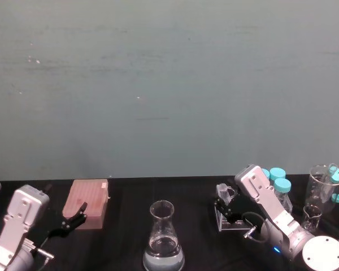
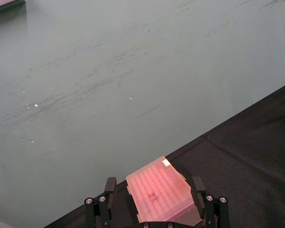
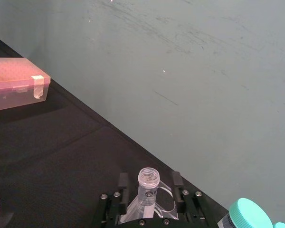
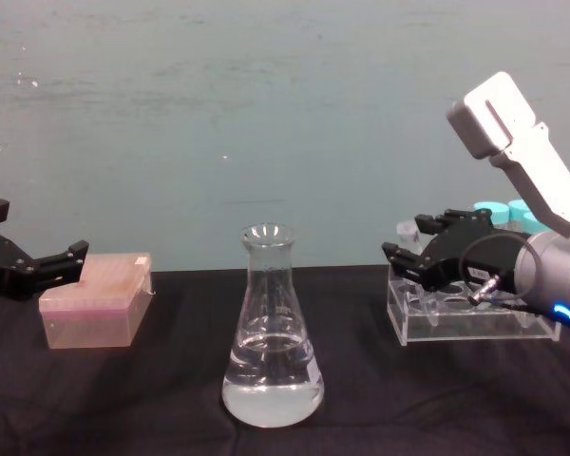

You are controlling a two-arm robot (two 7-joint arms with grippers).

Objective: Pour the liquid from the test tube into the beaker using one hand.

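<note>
Barely started, I judge: lower right of the head frame, the right gripper [image 3: 150, 176] straddles, jaws spread, the unlifted test tube [image 3: 147, 190] in its rack [image 4: 465, 318]; beaker [image 1: 163, 240] waits bottom centre, left gripper [image 1: 73, 217] idles spread at lower left

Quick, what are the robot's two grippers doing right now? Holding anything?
Left gripper: open, holding nothing, facing the pink box.
Right gripper: open, straddling the small tube in the rack, not gripping it.
</note>
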